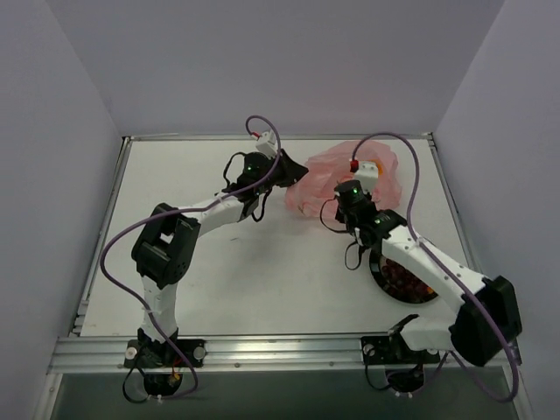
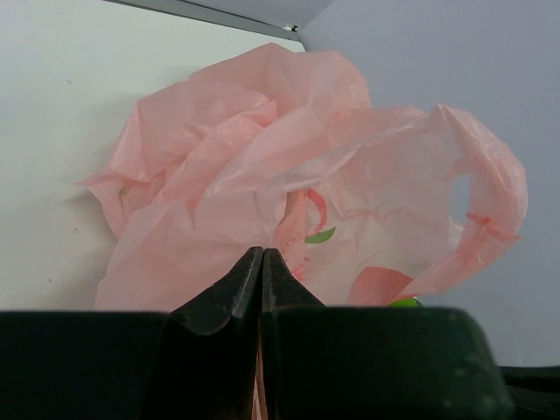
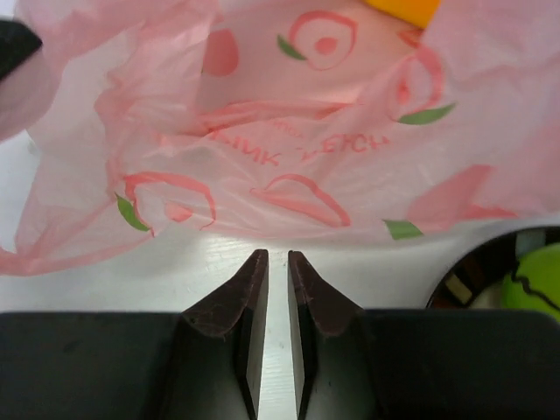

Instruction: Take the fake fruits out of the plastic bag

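Observation:
The pink plastic bag (image 1: 322, 178) lies crumpled at the back of the table. My left gripper (image 2: 262, 252) is shut on the bag's left edge, a pink sliver pinched between its fingers. My right gripper (image 3: 278, 255) hangs just in front of the plastic bag (image 3: 289, 131), its jaws a narrow gap apart with only bare table between them. An orange-yellow fruit (image 3: 404, 8) shows at the top of the bag. A bright green fruit (image 3: 536, 282) lies on the black-rimmed plate (image 3: 468, 271) to the right. Dark purple grapes (image 1: 406, 278) rest on the plate (image 1: 382, 282).
Grey walls close the table in at the back and both sides. The plate sits under my right arm's forearm near the right edge. A metal rail runs along the front by the arm bases.

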Controlling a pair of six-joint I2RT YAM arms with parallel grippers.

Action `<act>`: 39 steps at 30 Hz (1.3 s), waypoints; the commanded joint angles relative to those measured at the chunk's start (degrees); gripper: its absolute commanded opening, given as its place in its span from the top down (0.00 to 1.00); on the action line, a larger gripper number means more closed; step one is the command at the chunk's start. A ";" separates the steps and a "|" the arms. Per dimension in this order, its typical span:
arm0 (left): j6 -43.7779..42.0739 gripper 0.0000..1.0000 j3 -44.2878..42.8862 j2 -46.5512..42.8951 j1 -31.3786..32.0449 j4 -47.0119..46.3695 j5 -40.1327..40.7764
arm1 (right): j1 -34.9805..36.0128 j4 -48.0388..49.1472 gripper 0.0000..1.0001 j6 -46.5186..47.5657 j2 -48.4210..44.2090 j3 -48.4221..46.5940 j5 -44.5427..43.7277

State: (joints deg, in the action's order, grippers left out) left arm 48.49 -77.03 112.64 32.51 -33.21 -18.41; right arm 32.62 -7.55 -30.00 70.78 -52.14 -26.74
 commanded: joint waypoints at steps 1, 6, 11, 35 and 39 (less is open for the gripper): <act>0.73 0.98 -3.11 -1.55 -0.08 -2.13 -0.66 | -2.38 6.94 0.89 15.30 9.15 -6.63 7.04; 1.61 0.98 -5.58 0.91 -0.26 -0.98 -0.57 | -11.77 10.54 0.87 22.52 19.29 -13.33 16.44; 1.70 0.98 -9.61 2.67 -0.08 0.87 -0.66 | -16.97 10.45 0.82 31.83 28.52 -20.61 15.85; -1.64 0.98 -27.28 15.85 0.01 11.76 -3.38 | -31.12 8.52 0.03 46.61 61.04 -52.52 19.26; -2.17 0.98 -30.09 18.22 -0.26 13.34 -3.82 | -32.27 8.52 0.00 47.84 65.26 -56.22 19.19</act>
State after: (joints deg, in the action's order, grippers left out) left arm 47.90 -102.13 131.17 32.51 -20.86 -21.02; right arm 1.28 1.78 15.79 134.06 -104.31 -7.66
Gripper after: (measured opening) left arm 0.027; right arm 0.992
